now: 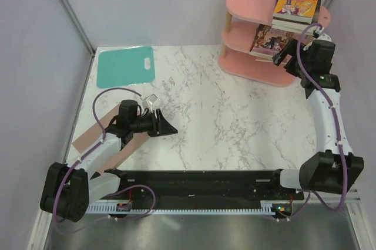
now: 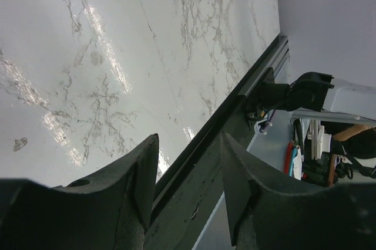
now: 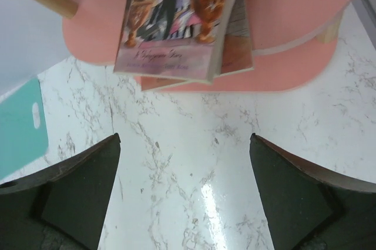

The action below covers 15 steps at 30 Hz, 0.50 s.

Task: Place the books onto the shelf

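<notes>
Evidently right gripper [image 3: 184,144] gapes wide, empty, to clear middle-board books [image 3: 176,21] overhanging the shelf [image 1: 247,3] at 1 o'clock; Roald Dahl stack [image 1: 298,0] on top; left gripper [image 2: 189,144] half-open, empty, parked at 8 o'clock

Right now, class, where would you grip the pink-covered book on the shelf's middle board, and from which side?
Take the pink-covered book by its near edge, which juts past the shelf board toward the open right gripper. It lies flat on another book, so only that edge is free; come from the table side, fingers likely above and below.
</notes>
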Each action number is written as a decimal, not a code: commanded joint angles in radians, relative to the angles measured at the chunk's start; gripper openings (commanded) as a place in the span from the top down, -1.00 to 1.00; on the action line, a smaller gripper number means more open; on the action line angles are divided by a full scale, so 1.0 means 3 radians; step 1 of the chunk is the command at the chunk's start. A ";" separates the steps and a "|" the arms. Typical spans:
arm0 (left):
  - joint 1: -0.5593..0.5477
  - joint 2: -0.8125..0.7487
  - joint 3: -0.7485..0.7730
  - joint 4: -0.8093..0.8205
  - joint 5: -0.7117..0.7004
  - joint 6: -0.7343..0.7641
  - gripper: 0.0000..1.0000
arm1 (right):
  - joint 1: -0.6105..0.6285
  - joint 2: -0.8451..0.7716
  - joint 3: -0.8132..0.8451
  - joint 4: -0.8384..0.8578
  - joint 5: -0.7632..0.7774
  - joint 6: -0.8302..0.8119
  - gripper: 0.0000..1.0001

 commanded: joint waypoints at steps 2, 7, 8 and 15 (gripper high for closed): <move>-0.0061 -0.0007 0.0012 -0.0009 -0.0070 0.0150 -0.06 | 0.0599 -0.0311 -0.0144 0.0000 0.0742 -0.0436 -0.96; -0.0081 -0.0007 0.0017 -0.0014 -0.0080 0.0155 -0.06 | 0.0953 -0.0169 -0.0139 0.0087 0.0916 -0.0554 -0.78; -0.0081 -0.0002 0.0012 -0.0009 -0.0080 0.0155 -0.06 | 0.1034 -0.0138 -0.0144 0.0123 0.0932 -0.0564 -0.43; -0.0086 -0.0007 -0.0004 -0.0014 -0.0095 0.0165 -0.06 | 0.1347 0.0424 0.0192 0.0174 0.1361 -0.0733 0.25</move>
